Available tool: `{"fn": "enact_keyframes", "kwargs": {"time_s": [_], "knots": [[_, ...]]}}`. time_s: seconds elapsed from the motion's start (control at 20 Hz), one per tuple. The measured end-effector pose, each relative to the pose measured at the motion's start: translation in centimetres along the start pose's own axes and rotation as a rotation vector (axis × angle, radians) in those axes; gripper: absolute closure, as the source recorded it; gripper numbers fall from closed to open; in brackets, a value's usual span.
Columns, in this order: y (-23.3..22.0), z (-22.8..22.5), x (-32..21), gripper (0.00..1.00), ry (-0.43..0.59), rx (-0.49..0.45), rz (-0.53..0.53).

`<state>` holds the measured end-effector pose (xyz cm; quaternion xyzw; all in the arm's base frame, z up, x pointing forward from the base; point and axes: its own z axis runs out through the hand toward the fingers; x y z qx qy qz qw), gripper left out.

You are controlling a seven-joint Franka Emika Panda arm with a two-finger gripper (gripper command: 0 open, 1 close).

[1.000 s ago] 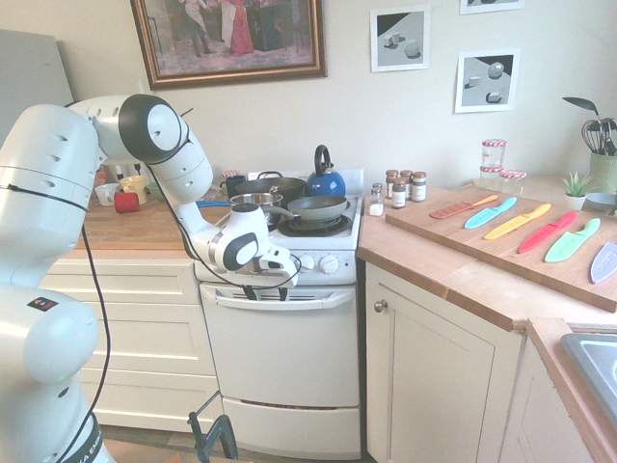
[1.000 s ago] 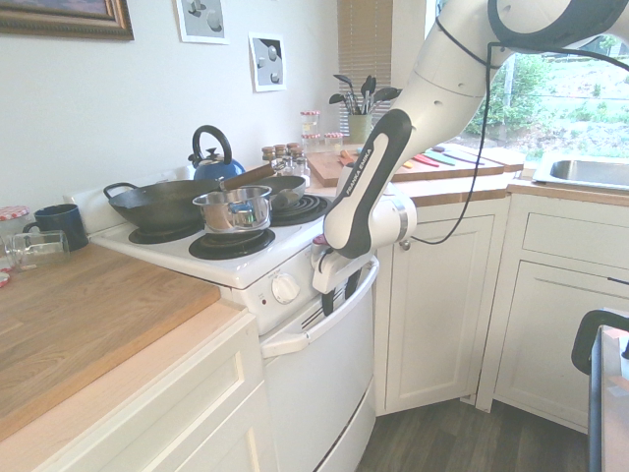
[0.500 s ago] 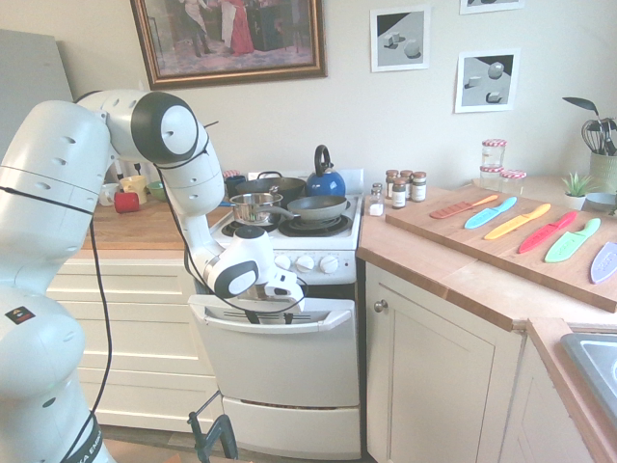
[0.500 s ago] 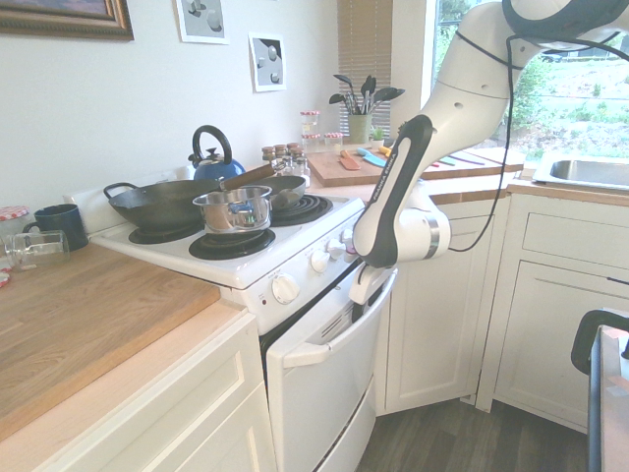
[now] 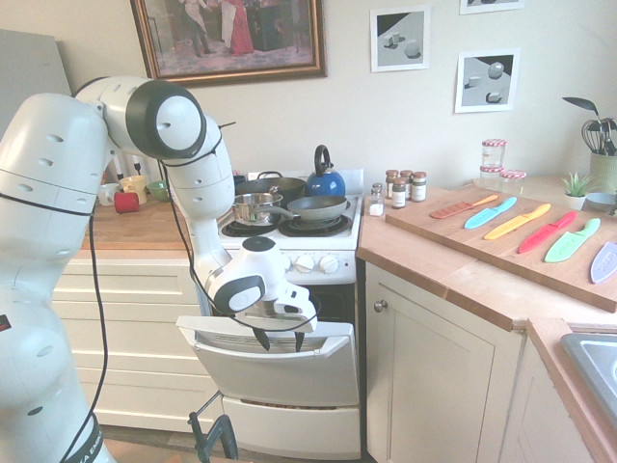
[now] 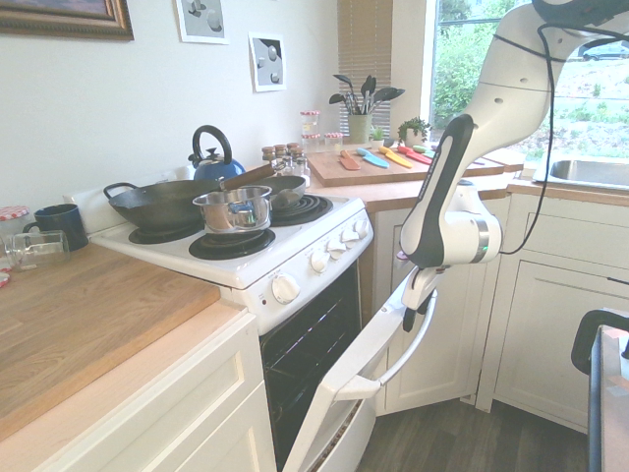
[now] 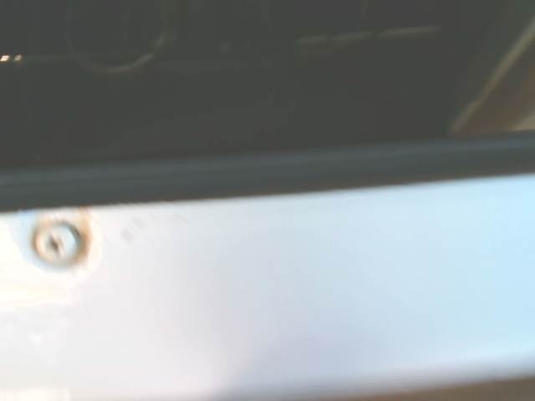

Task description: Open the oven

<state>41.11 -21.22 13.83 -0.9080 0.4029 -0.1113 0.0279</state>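
Oven: between cream cabinets, door tilted partly open, dark cavity exposed | Gripper: at door's top edge, fingers hooked behind handle, grasp unconfirmed | Wrist view: blurred door panel.

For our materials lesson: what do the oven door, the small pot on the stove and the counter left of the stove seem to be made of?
Oven door: probably enamelled or painted metal, smooth glossy white; a screw shows in the wrist view.
Small pot: likely stainless steel, shiny and mirror-like.
Counter: wood or a wood-look top, brown with visible grain and plank lines.
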Motion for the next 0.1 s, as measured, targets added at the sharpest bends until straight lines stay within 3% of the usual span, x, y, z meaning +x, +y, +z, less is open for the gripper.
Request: {"fn": "enact_keyframes", "kwargs": {"time_s": [0.1], "knots": [[1.1,-2.7,-0.6,0.0,0.003,-0.008,-0.006]]}}
